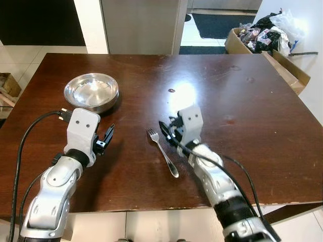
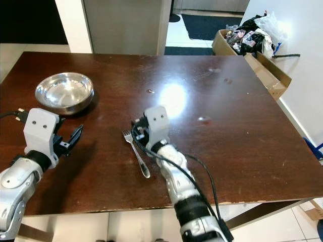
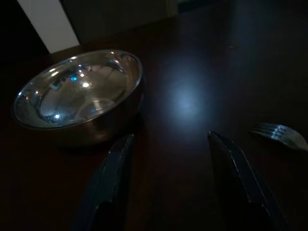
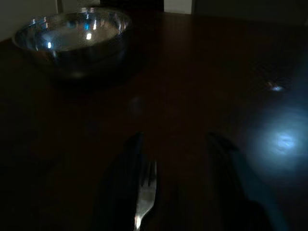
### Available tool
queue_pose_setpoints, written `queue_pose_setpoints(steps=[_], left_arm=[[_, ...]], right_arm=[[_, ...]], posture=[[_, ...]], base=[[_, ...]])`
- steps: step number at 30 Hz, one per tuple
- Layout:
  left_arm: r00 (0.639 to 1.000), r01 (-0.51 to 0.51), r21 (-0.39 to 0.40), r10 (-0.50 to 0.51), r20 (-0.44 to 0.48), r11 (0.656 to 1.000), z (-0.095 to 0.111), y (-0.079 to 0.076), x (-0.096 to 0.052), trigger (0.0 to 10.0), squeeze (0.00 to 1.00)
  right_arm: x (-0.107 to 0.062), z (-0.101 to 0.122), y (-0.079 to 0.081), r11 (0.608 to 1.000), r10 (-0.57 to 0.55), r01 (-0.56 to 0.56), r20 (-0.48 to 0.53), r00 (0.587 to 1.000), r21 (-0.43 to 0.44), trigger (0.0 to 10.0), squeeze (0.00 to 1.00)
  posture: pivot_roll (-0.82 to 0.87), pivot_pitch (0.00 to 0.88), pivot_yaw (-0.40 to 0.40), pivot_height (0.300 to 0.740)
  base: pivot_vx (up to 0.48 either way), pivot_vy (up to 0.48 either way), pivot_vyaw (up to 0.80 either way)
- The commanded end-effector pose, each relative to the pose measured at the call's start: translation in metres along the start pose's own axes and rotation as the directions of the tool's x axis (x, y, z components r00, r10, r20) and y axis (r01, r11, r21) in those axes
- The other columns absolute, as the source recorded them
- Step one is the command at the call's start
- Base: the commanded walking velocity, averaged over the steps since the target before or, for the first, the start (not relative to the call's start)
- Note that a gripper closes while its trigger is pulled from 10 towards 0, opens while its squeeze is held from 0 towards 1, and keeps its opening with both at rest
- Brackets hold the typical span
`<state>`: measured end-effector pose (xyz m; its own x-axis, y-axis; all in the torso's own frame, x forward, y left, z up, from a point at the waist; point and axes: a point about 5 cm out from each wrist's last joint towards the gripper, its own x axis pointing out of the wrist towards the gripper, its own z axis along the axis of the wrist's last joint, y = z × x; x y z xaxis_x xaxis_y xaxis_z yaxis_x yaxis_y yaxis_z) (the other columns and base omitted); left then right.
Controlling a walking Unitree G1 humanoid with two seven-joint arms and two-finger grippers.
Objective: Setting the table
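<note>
A dark wooden table (image 1: 242,116) carries two items of tableware: a steel bowl (image 1: 91,92) toward the robot's left and far side, and a fork (image 1: 162,152) lying flat nearer the front edge, roughly central. The fork's long axis runs diagonally, tines (image 1: 152,133) toward the far left and handle end toward the near right. The right gripper (image 1: 166,129) sits low over the table just beside the tines, on their right. In the right wrist view its two fingers (image 4: 230,168) are parted to a moderate gap and hold nothing; the fork's tines (image 4: 147,185) lie along the inner side of one finger rather than centred between the pair. The left gripper (image 1: 106,137) hovers between bowl and fork, well apart from the fork and nearer the bowl; its fingers (image 3: 238,178) stand spread wide and empty, pointing toward the space between the two items, with the bowl (image 3: 79,94) close ahead. Assessment: the right arm is clearly the nearer to the fork and is the likely one to take it. The grasp would call for a small sideways shift to centre the fork across the gap. The thin, flat handle on a hard surface presents a risk of slipping.
</note>
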<state>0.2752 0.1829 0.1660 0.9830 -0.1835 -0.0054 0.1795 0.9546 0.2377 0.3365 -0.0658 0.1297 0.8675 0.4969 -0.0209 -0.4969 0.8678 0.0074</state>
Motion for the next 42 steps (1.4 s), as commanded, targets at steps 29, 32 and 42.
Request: queue_pose_setpoints(steps=[29,32,42], left_arm=[[0.996,-0.078,0.003,0.078,-0.048,0.997,0.0,0.003,-0.028,10.0,0.0],[0.996,-0.078,0.0,0.078,-0.051,0.997,-0.001,0.002,-0.028,10.0,0.0],[0.996,-0.075,-0.009,0.075,-0.051,0.997,-0.001,0.001,-0.025,10.0,0.0]], right_arm=[[0.002,-0.052,0.008,0.991,0.093,-0.061,-0.277,0.956,0.119,0.0,0.0],[0.001,-0.054,0.009,0.99,0.104,-0.072,-0.287,0.952,0.12,0.0,0.0],[-0.001,-0.056,0.005,0.992,0.085,-0.054,-0.295,0.952,0.11,0.0,0.0]], posture=[[0.12,0.119,-0.054,0.74],[0.12,0.122,-0.057,0.74],[0.1,0.115,-0.056,0.74]], base=[[0.0,0.0,0.0],[0.0,0.0,0.0],[0.0,0.0,0.0]])
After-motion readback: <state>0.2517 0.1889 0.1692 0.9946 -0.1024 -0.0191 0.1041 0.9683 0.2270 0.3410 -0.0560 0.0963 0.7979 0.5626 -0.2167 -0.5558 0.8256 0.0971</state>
